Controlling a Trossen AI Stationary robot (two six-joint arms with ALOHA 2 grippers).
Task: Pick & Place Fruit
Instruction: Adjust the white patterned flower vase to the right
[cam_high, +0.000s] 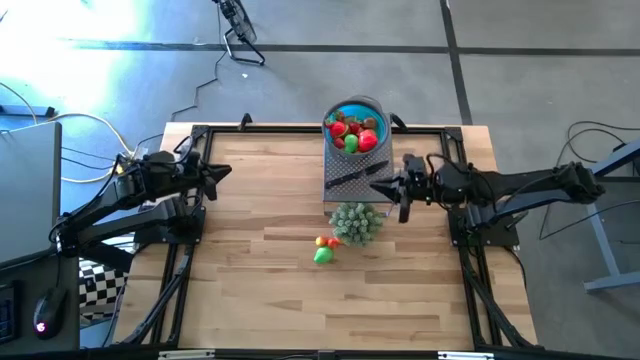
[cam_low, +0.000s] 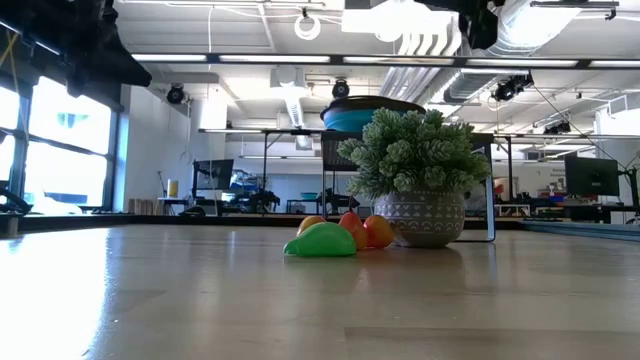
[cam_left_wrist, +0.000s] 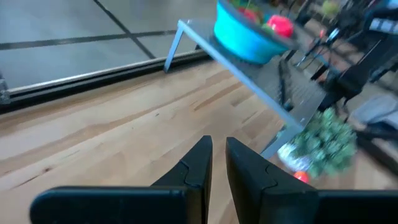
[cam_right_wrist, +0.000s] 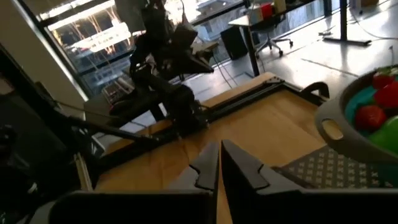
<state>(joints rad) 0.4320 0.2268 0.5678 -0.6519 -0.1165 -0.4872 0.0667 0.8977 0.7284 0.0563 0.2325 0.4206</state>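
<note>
A: Item one, the fruit. Location?

B: Two lots. Most sit heaped in the blue bowl (cam_high: 354, 122), which stands on a grey rack (cam_high: 352, 175) at the far middle of the table (cam_high: 260, 215). A few loose fruits (cam_high: 325, 248), green, orange and red, lie on the bare wood nearer in, just beside a potted plant (cam_high: 356, 222).

A: Item two, the arms.

B: Right gripper (cam_high: 388, 187) hovers at the rack's right edge, between bowl and plant; its jaws are closed with nothing between them. Left gripper (cam_high: 218, 172) waits at the far left, well apart from the fruit; jaws almost touching, empty.

A: Why placed so?

B: My judgement: the raised bowl is the collecting point and the loose fruits remain to be moved. The right arm is the nearer one, so the pick likely falls to it, and its jaws must open first.

A: Differences between views?

B: The high view alone shows both lots and both arms together. The low view shows the loose fruits touching one another against the plant's pot (cam_low: 422, 216), and only the left gripper's jaws. The left wrist view shows its jaws (cam_left_wrist: 216, 163) with a thin gap; the right wrist view shows its own pressed together, with bowl fruit (cam_right_wrist: 378, 106) beside.
</note>
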